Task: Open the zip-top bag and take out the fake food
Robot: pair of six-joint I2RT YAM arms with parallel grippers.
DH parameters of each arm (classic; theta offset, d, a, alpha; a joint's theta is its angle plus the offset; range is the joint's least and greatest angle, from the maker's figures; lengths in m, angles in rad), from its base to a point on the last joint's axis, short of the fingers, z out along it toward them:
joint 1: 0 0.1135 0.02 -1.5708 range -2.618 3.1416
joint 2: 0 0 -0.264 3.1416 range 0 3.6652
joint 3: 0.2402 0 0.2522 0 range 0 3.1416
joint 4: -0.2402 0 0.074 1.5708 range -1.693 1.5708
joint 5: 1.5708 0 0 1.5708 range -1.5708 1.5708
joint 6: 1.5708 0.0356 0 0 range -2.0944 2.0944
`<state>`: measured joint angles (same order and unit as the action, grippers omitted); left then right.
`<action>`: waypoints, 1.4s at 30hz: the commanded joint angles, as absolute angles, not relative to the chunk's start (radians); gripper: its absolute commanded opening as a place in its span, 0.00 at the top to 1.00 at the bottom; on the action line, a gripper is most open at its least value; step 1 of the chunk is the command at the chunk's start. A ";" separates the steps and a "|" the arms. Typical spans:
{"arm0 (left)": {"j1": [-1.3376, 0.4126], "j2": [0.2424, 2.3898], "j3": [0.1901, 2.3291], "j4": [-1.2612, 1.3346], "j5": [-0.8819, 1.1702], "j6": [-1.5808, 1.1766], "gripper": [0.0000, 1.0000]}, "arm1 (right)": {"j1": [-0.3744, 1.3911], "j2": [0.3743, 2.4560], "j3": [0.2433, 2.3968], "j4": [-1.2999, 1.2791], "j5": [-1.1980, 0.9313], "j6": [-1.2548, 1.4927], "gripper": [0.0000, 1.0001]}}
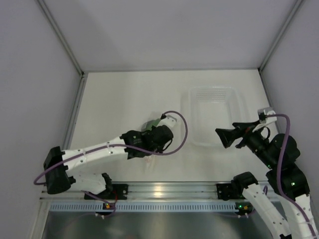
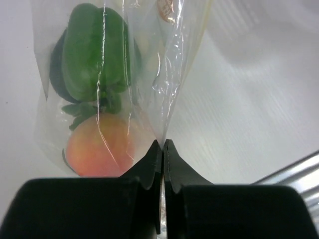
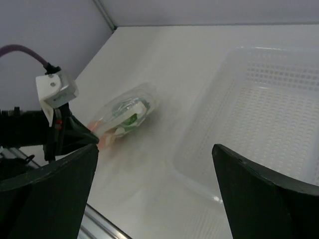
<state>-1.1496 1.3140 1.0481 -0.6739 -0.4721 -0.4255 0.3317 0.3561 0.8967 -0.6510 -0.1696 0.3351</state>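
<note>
We see the zip-top bag (image 2: 167, 69) over the left part of the white table (image 1: 124, 94). It is clear, shiny and full of wrinkles. In the right wrist view it seems to hang at a tilt above the table.

The fake food is inside the bag. We can see a bright green pepper (image 2: 94, 50) at the far end. A dark green thing (image 2: 56, 74) peeks out from behind it, and we cannot tell what it is. An orange-pink peach (image 2: 102, 147) sits at the near end, just beside the claw. Between the pepper and the peach there is a small green sprig (image 2: 82, 108).

The left gripper (image 2: 163, 144) is pressed together on a thin edge of the bag. Its two black fingers (image 2: 149, 164) meet with only the plastic between them. The food is to the left of the pinched spot, not between the fingers.

To the right of the bag, a little way off, there is a clear plastic tray (image 1: 214, 89) with tiny holes in its floor. We see nothing in it.

The right gripper (image 1: 225, 136) hangs above the near edge of the tray. Its fingers are spread wide apart and hold nothing. It is well apart from the bag.
</note>
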 commanded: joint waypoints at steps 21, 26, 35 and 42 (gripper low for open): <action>-1.147 1.052 1.365 -0.750 0.507 -0.176 1.00 | 0.354 0.396 0.715 0.017 -1.085 0.086 0.17; -1.147 1.054 1.387 -0.750 0.629 -0.150 1.00 | 0.357 0.422 0.652 0.218 -1.108 0.172 0.18; -1.149 1.092 1.445 -0.752 0.696 -0.132 1.00 | 0.451 0.476 0.600 0.505 -1.129 0.316 0.30; -1.149 1.129 1.485 -0.752 0.716 -0.126 1.00 | 0.607 0.543 0.637 0.482 -1.117 0.234 0.46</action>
